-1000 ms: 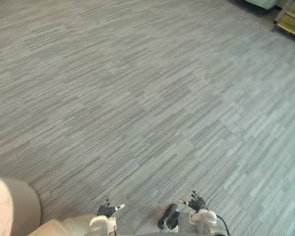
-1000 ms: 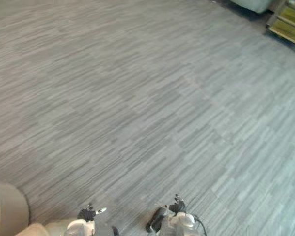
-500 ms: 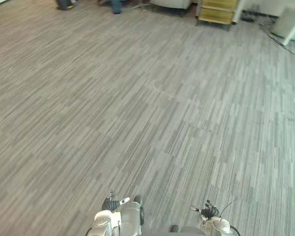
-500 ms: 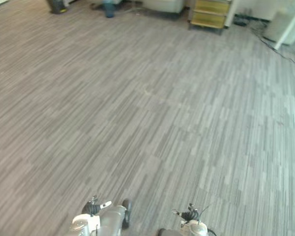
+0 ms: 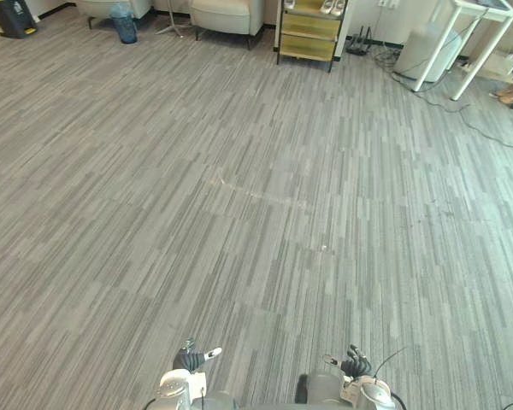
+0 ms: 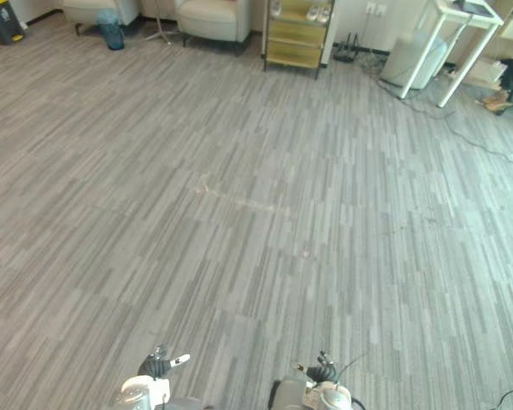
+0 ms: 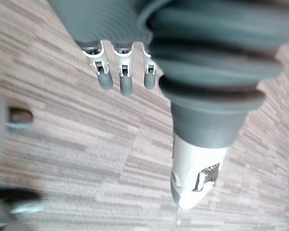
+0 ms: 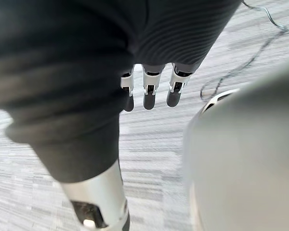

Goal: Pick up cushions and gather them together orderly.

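From the head camera, the floor (image 5: 256,213) runs away in long narrow strips of grey carpet tile, some bands paler than others, with a flat, low pile. Along the far wall stand two pale upholstered armchairs, one boxy and soft-edged (image 5: 227,12) and another further left (image 5: 107,7). A small blue-grey waste bin (image 5: 125,23) with a tapering round body sits between them. A black bin (image 5: 10,15) with a yellow patch is in the far left corner. To the right of the chairs is a low yellow wooden shelf unit (image 5: 307,32) with open tiers. Further right there is a white table (image 5: 483,5) on thin splayed legs, and a pale rounded container (image 5: 419,53) stands beneath it. At the near edge the left hand (image 5: 188,360) and the right hand (image 5: 352,366) show as small dark shapes low over the carpet, well apart.

On the left wrist camera, the ribbed dark cover bulges in thick rings. The silver fingers (image 7: 126,79) with dark rounded tips hang straight and loose in a row above the striped carpet, and nothing is in them.

On the right wrist camera it is much the same. Straight silver fingers (image 8: 149,94) point down from the ribbed cover over the grey strips, relaxed and empty.

Where the cushions lie I cannot tell.
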